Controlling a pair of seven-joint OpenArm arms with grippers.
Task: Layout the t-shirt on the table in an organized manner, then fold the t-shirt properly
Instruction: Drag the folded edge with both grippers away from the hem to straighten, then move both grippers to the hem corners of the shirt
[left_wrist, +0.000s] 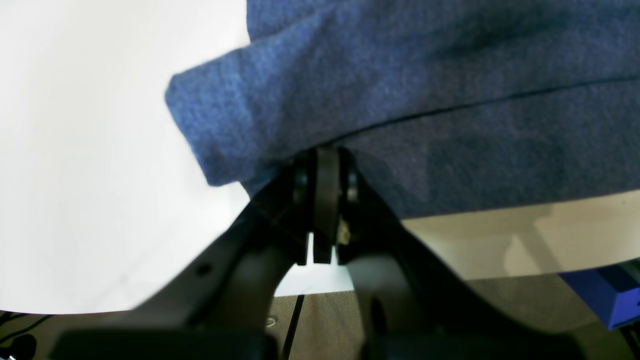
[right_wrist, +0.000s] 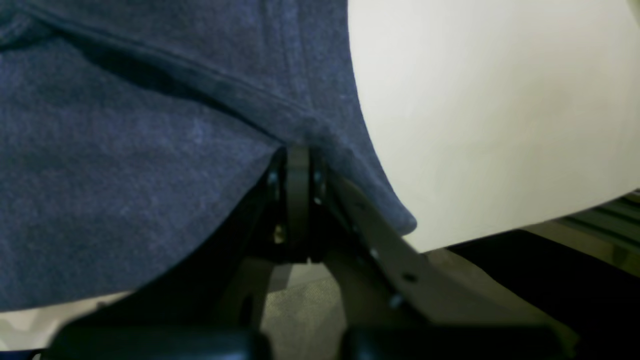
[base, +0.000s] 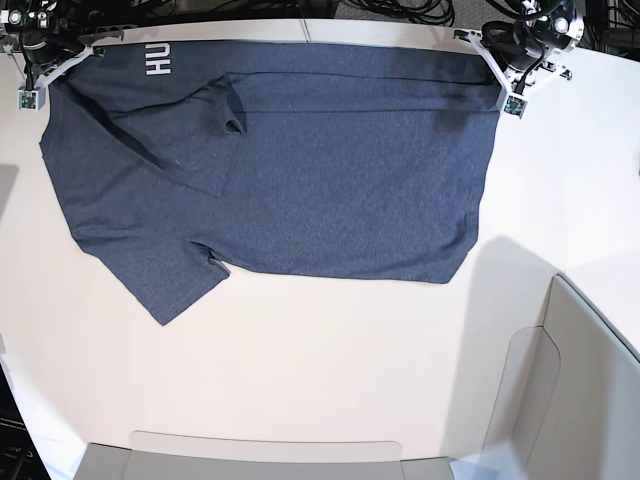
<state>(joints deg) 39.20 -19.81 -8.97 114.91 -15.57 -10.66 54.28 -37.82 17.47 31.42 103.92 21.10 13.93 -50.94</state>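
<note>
The t-shirt (base: 290, 170) lies spread on the table (base: 330, 360), apparently at its far edge.

Both arms sit at the far edge of the base view, well apart, one at each top corner. Left tool (left_wrist: 327, 165): jaws pressed together, pinching the edge of the t-shirt (left_wrist: 450, 75), fabric bunched at the fingertips. Right tool (right_wrist: 298, 160): jaws likewise closed tight on a hem of the same shirt. In the base view the left tool (base: 512, 85) is at the right corner, the right tool (base: 35, 75) at the left corner.
</note>
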